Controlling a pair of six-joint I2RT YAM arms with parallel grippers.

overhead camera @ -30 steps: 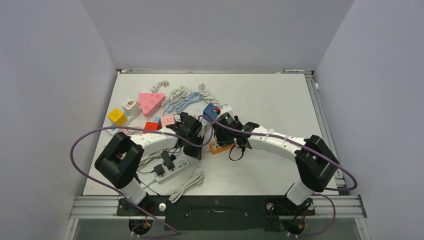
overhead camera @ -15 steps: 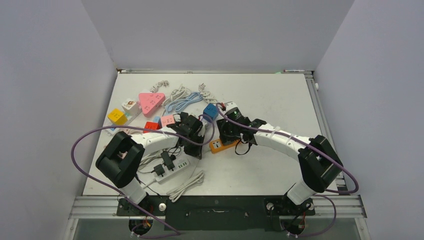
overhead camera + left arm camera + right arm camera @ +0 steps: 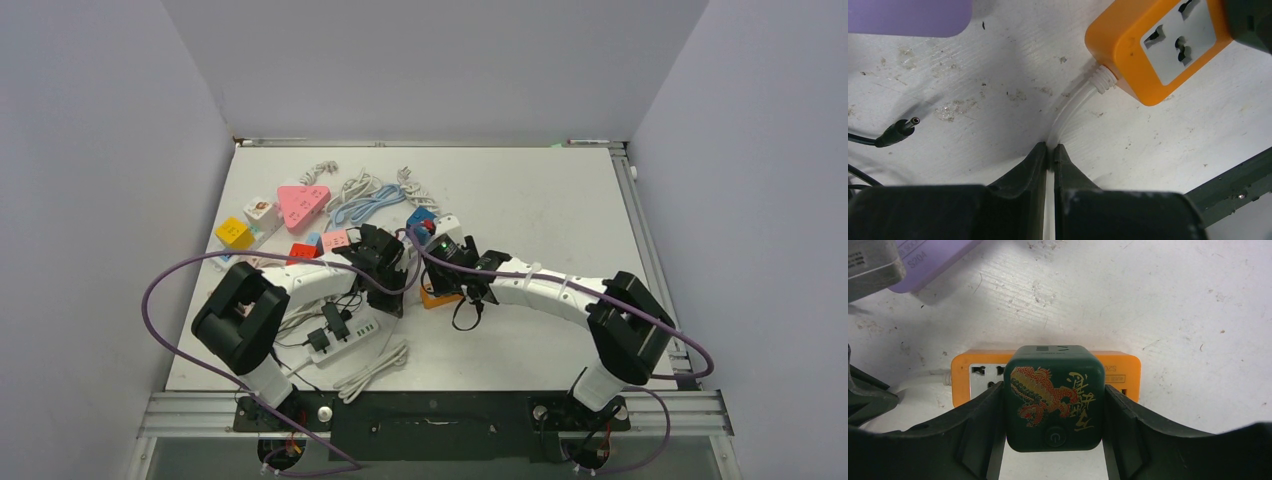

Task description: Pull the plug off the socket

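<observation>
An orange power strip (image 3: pixel 432 297) lies mid-table, also in the left wrist view (image 3: pixel 1128 50) and the right wrist view (image 3: pixel 1123 367). A dark green cube plug (image 3: pixel 1054 395) with a red-gold dragon sits on the strip's middle. My right gripper (image 3: pixel 1054 390) is shut on the plug, one finger on each side; from above it stands over the strip (image 3: pixel 455 275). My left gripper (image 3: pixel 1049 150) is shut on the strip's white cable (image 3: pixel 1073 107), just left of the strip (image 3: pixel 388 292). Whether the plug's prongs are seated is hidden.
A white power strip (image 3: pixel 345 335) with black plugs lies near left. A pink triangular socket (image 3: pixel 302 203), yellow cube (image 3: pixel 235 233), blue cube (image 3: pixel 421 222) and coiled cables (image 3: pixel 365 195) lie behind. A black barrel jack (image 3: pixel 898 131) lies by my left gripper.
My right wrist swung slightly right, then back left and nearer over the orange strip. The left arm and the strip have stayed in place.
</observation>
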